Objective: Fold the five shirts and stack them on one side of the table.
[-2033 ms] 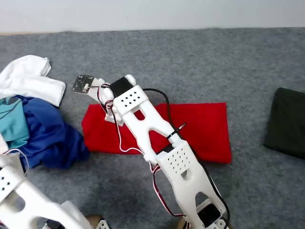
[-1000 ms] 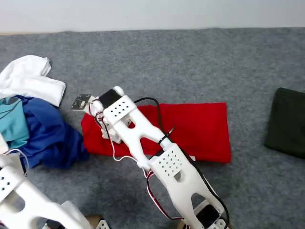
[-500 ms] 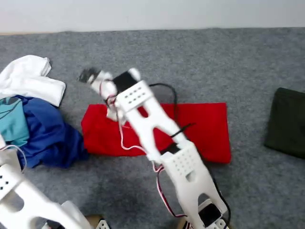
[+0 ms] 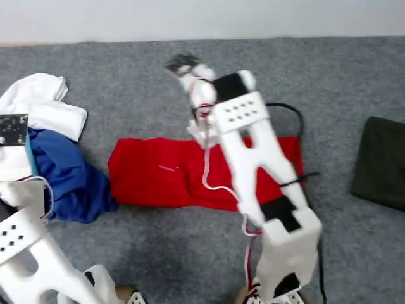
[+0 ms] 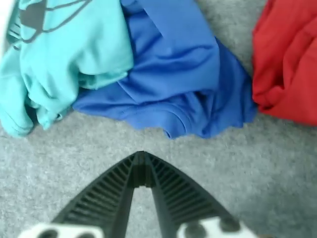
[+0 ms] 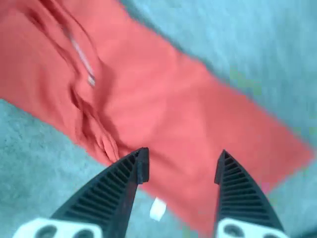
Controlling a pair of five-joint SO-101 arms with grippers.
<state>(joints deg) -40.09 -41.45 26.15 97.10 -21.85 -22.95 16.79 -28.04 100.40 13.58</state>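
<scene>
Red shirt (image 4: pixel 158 174) folded into a long strip across the centre of the grey table (image 4: pixel 316 76), right claw (image 6: pixel 183 152) open above it; blue shirt (image 4: pixel 69 177), teal shirt (image 5: pixel 64 54) and white shirt (image 4: pixel 38 101) heaped at left, left claw (image 5: pixel 142 158) closed beside the blue shirt; dark shirt (image 4: pixel 380 161) at right edge.
</scene>
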